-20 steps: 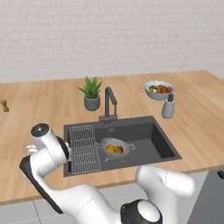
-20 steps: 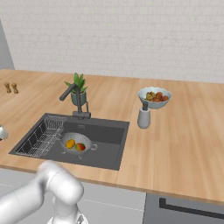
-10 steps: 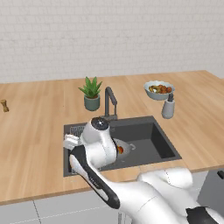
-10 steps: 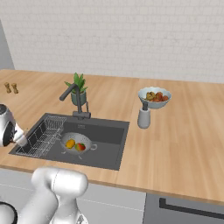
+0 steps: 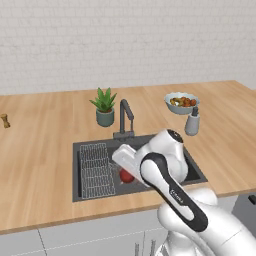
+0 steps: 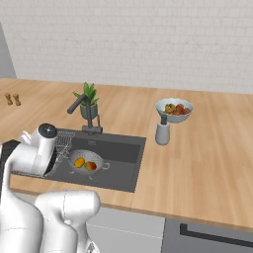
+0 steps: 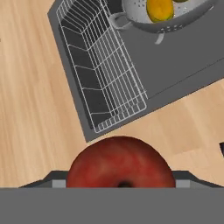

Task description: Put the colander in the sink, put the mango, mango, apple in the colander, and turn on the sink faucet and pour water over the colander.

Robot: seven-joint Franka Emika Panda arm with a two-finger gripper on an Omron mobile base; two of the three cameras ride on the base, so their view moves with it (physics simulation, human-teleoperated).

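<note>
Gripper [image 7: 120,186] clamped on apple [image 7: 120,162], fingertips hidden; colander [image 7: 168,17] cropped, sink [image 7: 183,57] below

Glossy white rounded arm [image 5: 172,192]; dark joint bands; round grey cap

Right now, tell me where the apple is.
The apple sits in the gripper at the bottom of the hand view, above the sink's front edge, near the wire rack and colander.
</note>
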